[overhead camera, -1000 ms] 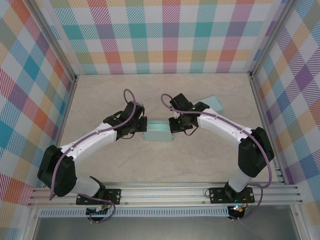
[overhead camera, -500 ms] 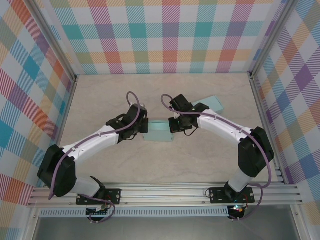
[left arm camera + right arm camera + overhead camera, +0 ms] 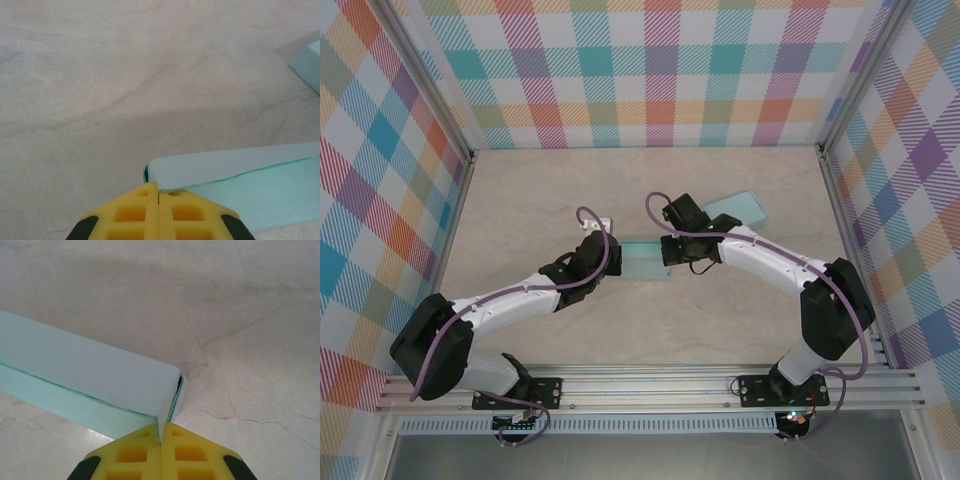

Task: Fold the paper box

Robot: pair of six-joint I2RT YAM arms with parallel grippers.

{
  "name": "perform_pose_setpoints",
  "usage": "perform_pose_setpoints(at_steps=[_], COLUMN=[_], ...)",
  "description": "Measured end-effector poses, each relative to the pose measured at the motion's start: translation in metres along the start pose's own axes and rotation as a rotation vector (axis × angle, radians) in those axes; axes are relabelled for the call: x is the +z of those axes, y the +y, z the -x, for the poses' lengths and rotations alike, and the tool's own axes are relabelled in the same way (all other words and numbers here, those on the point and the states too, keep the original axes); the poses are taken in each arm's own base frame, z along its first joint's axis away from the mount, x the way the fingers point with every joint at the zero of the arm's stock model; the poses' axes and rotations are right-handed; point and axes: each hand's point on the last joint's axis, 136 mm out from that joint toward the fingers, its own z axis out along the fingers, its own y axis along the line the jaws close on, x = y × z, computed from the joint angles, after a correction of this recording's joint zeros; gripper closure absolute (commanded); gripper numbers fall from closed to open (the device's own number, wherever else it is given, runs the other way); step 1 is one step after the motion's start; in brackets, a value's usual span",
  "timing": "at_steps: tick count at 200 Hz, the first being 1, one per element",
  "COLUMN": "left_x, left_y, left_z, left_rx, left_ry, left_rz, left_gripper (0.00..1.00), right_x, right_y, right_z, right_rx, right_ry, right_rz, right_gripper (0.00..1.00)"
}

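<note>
The left arm has moved only slightly in the last second, and the left hand [image 3: 158, 192] now meets the left end of the paper box [image 3: 642, 262] from the near-left; the right arm has barely shifted. The box lies mid-tabletop [image 3: 520, 200], long axis left to right, between the two hands. The left hand has its yellow fingers pressed together with nothing visibly between them; the right hand's fingers pinch the card edge at the box's right end. The left tips touch the box's left end corner and the right hand [image 3: 161, 432] touches the right end corner.

To do this step well, I judge the two hands should push inward evenly, low on the end panels, so the box is squeezed square and does not skid or twist across the smooth surface. The right end shows a thin dark gap at its seam, which probably needs pressing home.

The box is pale teal card, matt, with rounded fold edges and a fine seam along its length. The tabletop is beige with a marble-like vein. A separate teal piece [image 3: 738, 207] lies to the far right.
</note>
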Motion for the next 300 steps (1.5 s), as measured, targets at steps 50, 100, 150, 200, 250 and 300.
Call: perform_pose_setpoints(at_steps=[50, 100, 150, 200, 250, 300], left_x=[0.015, 0.023, 0.022, 0.023, 0.024, 0.024], left_y=[-0.010, -0.009, -0.014, -0.016, -0.018, -0.017], left_z=[0.008, 0.013, 0.012, 0.011, 0.011, 0.011], left_rx=[-0.007, -0.016, -0.010, -0.023, -0.030, -0.029], left_ry=[-0.060, -0.086, -0.083, -0.084, -0.090, -0.094], left_rz=[-0.004, 0.035, 0.027, 0.023, 0.019, 0.026], left_gripper=[1.00, 1.00, 1.00, 1.00, 1.00, 1.00], right_x=[0.002, 0.001, -0.019, -0.052, -0.035, -0.006], right_y=[-0.016, -0.028, -0.019, -0.016, -0.044, -0.034], right_z=[0.010, 0.007, 0.004, 0.035, 0.055, 0.054], right_rx=[-0.005, 0.033, 0.061, 0.162, 0.350, 0.383], right_ry=[-0.066, -0.071, -0.080, -0.177, -0.183, -0.114], right_rz=[-0.088, -0.129, -0.062, 0.002, 0.038, 0.095], right_gripper=[0.83, 0.49, 0.30, 0.23, 0.23, 0.24])
